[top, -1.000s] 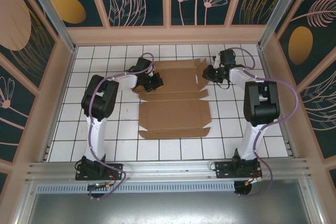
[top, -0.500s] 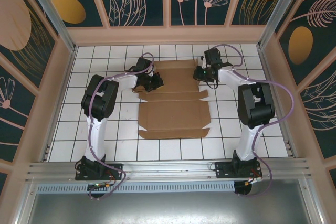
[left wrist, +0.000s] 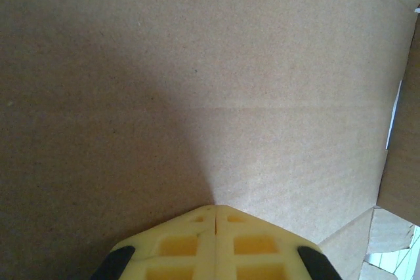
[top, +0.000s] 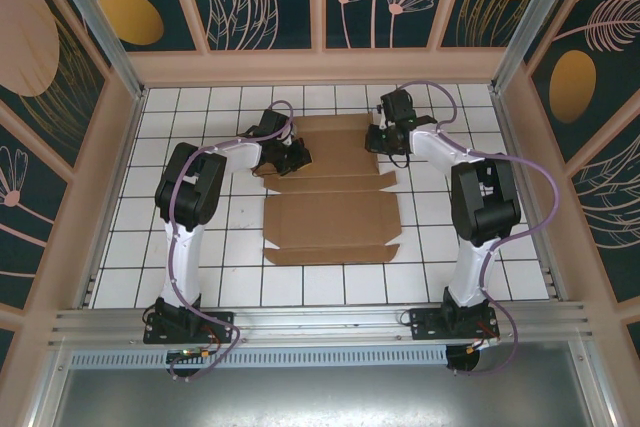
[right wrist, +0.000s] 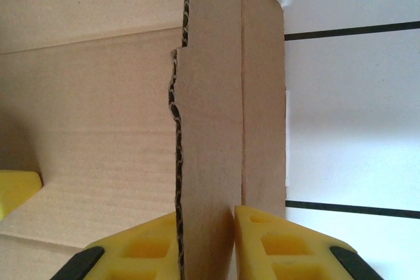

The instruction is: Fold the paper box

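Note:
The paper box [top: 335, 217] is a flat brown die-cut sheet lying on the white tiles between the arms. At the left edge of its far panel, my left gripper [top: 293, 157] is low over the card. In the left wrist view its pale yellow fingers [left wrist: 197, 244] are pressed together, tips at the bare cardboard [left wrist: 197, 63], nothing between them. My right gripper [top: 375, 137] is at the far right flap. In the right wrist view that flap [right wrist: 210, 129] stands upright on edge between my yellow fingers [right wrist: 262, 240], and my right gripper [right wrist: 205, 214] is slightly open around it.
White tiled floor [top: 200, 217] surrounds the sheet, with open tiles [right wrist: 348, 96] to the right of the raised flap. Wooden-framed patterned walls [top: 320, 65] close in the far side and both flanks. A metal rail [top: 320, 322] runs along the near edge by the arm bases.
My right gripper has swung left and a little farther back, carrying the right flap up and in over the sheet. The left arm has stayed put.

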You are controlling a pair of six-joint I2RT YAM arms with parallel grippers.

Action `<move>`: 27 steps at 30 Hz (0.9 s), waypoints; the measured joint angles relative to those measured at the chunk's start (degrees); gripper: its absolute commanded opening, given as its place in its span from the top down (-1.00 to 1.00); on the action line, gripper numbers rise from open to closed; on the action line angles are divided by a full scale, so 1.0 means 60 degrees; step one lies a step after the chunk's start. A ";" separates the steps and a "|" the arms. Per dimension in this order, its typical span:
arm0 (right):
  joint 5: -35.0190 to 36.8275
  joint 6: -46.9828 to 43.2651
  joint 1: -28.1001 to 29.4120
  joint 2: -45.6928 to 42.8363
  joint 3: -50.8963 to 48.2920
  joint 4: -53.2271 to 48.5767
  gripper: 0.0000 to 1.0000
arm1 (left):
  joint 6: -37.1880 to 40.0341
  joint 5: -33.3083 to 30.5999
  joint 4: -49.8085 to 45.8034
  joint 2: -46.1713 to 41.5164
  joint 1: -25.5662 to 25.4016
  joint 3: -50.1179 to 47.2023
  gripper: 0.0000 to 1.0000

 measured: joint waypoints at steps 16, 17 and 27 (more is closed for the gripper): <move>0.2503 -0.0506 0.1147 0.0157 0.0892 -0.0805 0.53 | 0.0000 0.0033 0.0000 0.0040 -0.0007 0.0051 0.97; 0.2637 -0.0528 0.1129 0.0208 0.0892 -0.0863 0.47 | 0.0000 0.0033 0.0000 0.0044 -0.0007 0.0051 0.97; 0.2645 -0.0583 0.0441 0.0273 0.0714 -0.0816 -0.11 | 0.0011 0.0029 0.0000 0.0044 -0.0007 0.0051 0.94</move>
